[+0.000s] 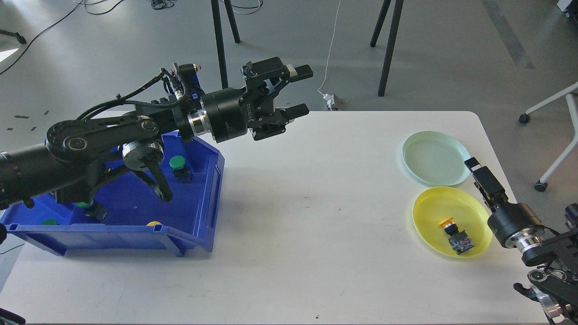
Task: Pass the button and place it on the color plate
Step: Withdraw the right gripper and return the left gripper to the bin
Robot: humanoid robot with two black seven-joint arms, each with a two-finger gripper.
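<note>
Yellow button point(456, 234) in yellow plate point(451, 222), just left of right gripper point(475, 168), its state unclear; left gripper point(301, 90) open, empty.

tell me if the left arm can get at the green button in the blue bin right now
Probably yes: the green button sits uncovered in the blue bin, close under the left arm, whose tool is open and empty above the table.
</note>
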